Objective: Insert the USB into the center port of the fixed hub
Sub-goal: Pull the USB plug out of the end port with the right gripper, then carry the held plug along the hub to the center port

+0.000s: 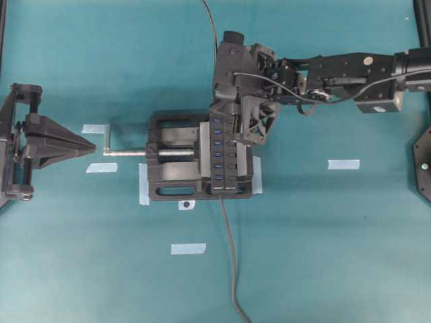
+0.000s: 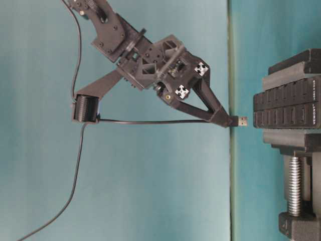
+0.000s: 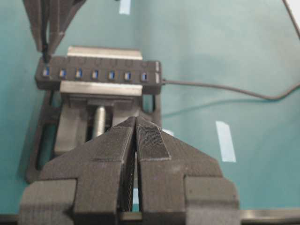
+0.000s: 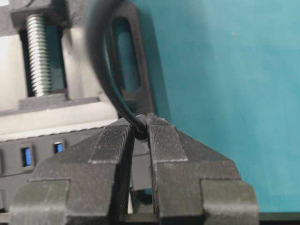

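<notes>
Where the right gripper [image 2: 224,119] stood clamped on the USB [image 2: 241,121], we noted the plug's long axis aimed rightward at the fixed hub [image 2: 287,106], just apart; left gripper [image 3: 136,136] sat closed, empty.

Black fixed hub [image 1: 224,153] with blue slots, black vise [image 1: 176,156], silver screw [image 1: 128,153], teal table [image 1: 323,242].

The USB plug [image 2: 242,121], small and black with a silver tip, is pointing level at the hub [image 2: 286,109], just apart from it. The hub, a long black bar with blue ports, is sitting clamped.
</notes>
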You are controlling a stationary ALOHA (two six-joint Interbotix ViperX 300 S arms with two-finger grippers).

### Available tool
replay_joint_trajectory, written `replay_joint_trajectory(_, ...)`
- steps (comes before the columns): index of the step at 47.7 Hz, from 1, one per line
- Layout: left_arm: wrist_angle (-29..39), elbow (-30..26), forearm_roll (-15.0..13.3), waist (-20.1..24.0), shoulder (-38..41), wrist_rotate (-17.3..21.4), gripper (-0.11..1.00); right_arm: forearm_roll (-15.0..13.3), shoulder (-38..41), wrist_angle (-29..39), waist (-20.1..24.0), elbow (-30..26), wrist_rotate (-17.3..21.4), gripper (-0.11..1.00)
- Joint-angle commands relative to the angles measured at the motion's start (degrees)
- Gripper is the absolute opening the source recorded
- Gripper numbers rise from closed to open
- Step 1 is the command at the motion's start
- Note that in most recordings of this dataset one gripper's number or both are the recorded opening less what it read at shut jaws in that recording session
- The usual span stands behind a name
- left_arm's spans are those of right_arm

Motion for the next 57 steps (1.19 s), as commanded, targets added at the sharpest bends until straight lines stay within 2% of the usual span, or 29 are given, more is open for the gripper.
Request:
replay_joint_trajectory(1, -0.18, -0.53, 0.09, 0.0, 0.26, -0.18, 0.0, 0.09, -2.29, 0.0, 0.53, -1.49, 0.62, 0.1)
replay_joint_trajectory(15, -0.18, -0.18, 0.09, 0.0, 0.18, -1.76, 0.0, 0.88, -4.13, 0.0, 1.23, -1.49, 0.7, 0.09)
replay_joint_trajectory(38, -0.26, 0.0, 0.09, -0.09, 0.18, -1.76, 0.0, 1.41, -5.1, 2.02, 2.99, -1.76, 0.79, 0.09)
replay_joint_trajectory(49, -0.18, 0.09, 0.09, 0.0, 0.26, -1.85, 0.0, 1.32, -5.98, 2.46, 3.16, -1.93, 2.99, 0.09)
replay_joint_trajectory(57, -0.26, 0.18, 0.09, 0.0, 0.26, -1.85, 0.0, 1.32, -6.68, 2.55, 3.43, -1.85, 3.16, 0.09)
